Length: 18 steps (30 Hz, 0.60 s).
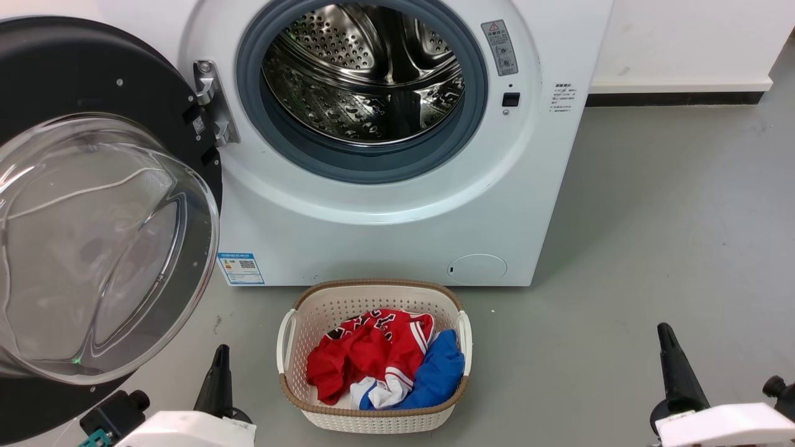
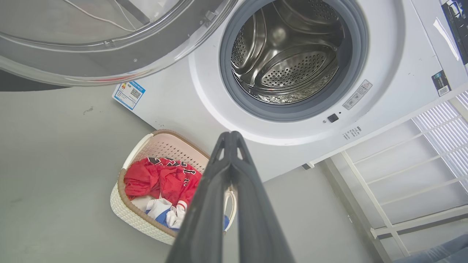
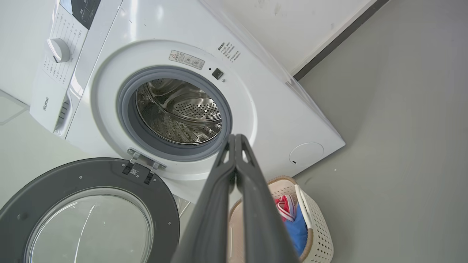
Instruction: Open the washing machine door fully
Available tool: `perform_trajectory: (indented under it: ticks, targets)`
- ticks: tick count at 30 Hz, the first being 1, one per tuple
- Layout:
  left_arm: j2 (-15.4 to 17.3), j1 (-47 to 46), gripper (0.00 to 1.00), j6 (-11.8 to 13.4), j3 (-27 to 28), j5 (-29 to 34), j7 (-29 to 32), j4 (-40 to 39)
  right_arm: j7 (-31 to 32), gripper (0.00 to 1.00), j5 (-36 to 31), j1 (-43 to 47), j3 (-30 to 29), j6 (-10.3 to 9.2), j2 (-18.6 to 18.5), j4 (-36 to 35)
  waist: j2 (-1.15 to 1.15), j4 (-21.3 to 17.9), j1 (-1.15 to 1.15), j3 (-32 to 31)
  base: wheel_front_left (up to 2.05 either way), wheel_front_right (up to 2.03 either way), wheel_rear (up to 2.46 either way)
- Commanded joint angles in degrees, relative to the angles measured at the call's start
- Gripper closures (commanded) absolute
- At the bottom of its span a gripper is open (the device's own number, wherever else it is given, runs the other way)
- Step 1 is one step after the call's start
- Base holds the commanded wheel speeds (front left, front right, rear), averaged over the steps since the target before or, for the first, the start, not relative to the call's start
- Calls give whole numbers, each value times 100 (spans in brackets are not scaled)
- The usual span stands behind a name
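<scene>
The washing machine door (image 1: pixel 93 236), a black disc with a bulging clear glass bowl, stands swung wide to the left of the white washer (image 1: pixel 385 211), hinged at the metal bracket (image 1: pixel 211 102). The steel drum (image 1: pixel 363 71) lies exposed inside its grey rubber ring. The door also appears in the right wrist view (image 3: pixel 87 212) and along the top left of the left wrist view (image 2: pixel 109 40). My left gripper (image 1: pixel 220 357) is shut, low on the floor side just right of the door, holding nothing (image 2: pixel 231 136). My right gripper (image 1: pixel 664 332) is shut too, far right of the washer (image 3: pixel 236 138).
A cream laundry basket (image 1: pixel 292 335) with red, white and blue clothes (image 1: pixel 385 360) sits on the grey floor in front of the washer, between my grippers. A white wall and dark skirting run behind at right. A white rack (image 2: pixel 402 175) stands beside the washer.
</scene>
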Motion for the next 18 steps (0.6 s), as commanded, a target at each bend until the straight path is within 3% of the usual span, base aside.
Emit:
perform_trajectory:
  ticks: [1,18]
  targets:
    - [0,-180,100,-54,38,-159,38,-44,44,100,156,-159,-17,1,-47,-28,0,0,0,2,0,0,0]
    - [-1,-363,100,-137,135,-1386,337,34,328,100,1320,-400,-75,1,-57,151,0,-8,0,35,0,0,0]
